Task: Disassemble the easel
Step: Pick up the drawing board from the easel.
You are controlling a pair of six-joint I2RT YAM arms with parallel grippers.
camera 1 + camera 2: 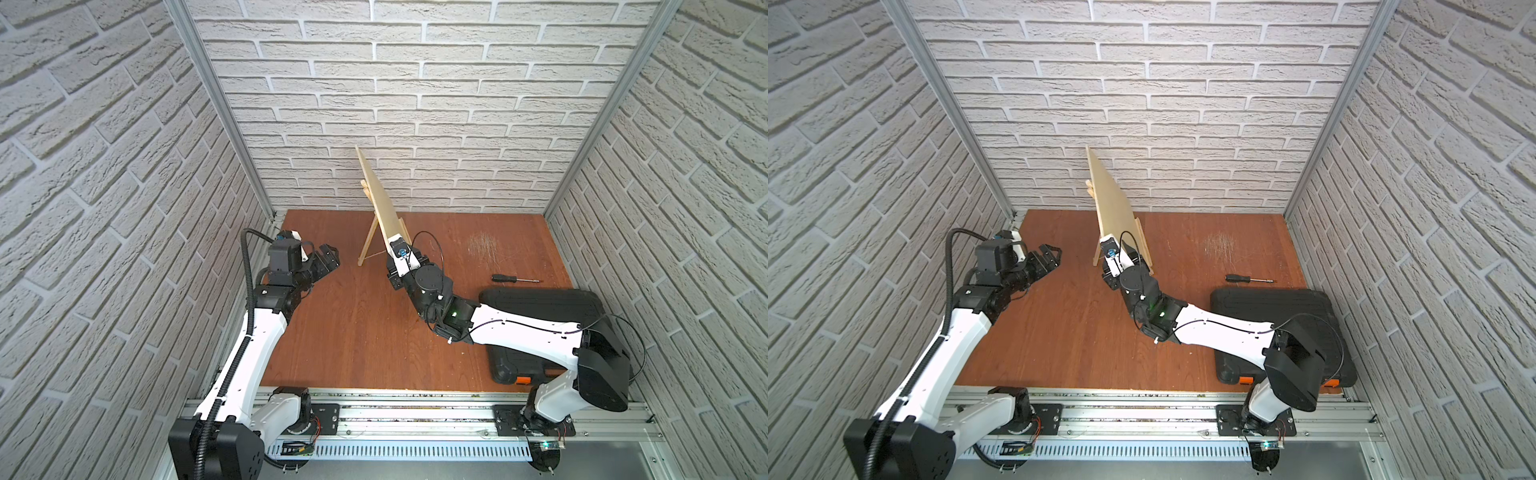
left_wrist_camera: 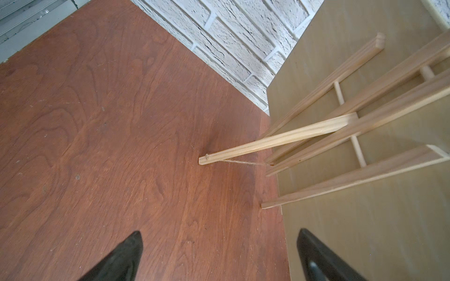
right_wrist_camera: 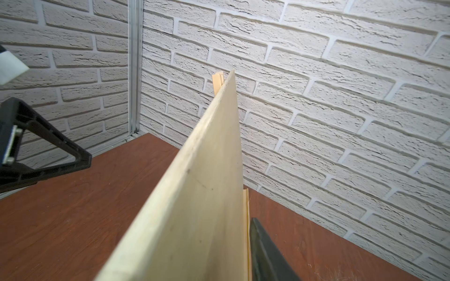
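Currently the small pale wooden tripod easel [image 1: 367, 243] stands on the far half of the red-brown wooden table [image 1: 353, 332]. Its back leg is splayed out, and a large flat pale plywood board [image 1: 380, 199] leans on its front.

Both top views show little of the easel beyond that leg and the top tips poking out behind the board. Only the left wrist view shows its rear: long slats, thin dowel crossbars, and a thin string [image 2: 246, 162] running from the back leg's foot to the front frame. The right wrist view shows the board's face and near edge, with only the easel's top tip and a sliver of slat.

The right claw [image 1: 401, 266] is raised well above the table, against the board's near end. One dark finger [image 3: 263, 250] lies just beside the slat and the other is hidden, so I cannot tell whether it grips.

The left claw [image 2: 219, 232] hangs wide and empty on the easel's back-leg side, apart from it.

A slim black screwdriver [image 1: 505, 278] and a black plastic tool case [image 1: 540, 301] with orange latches lie on the easel's board side, well apart from it.
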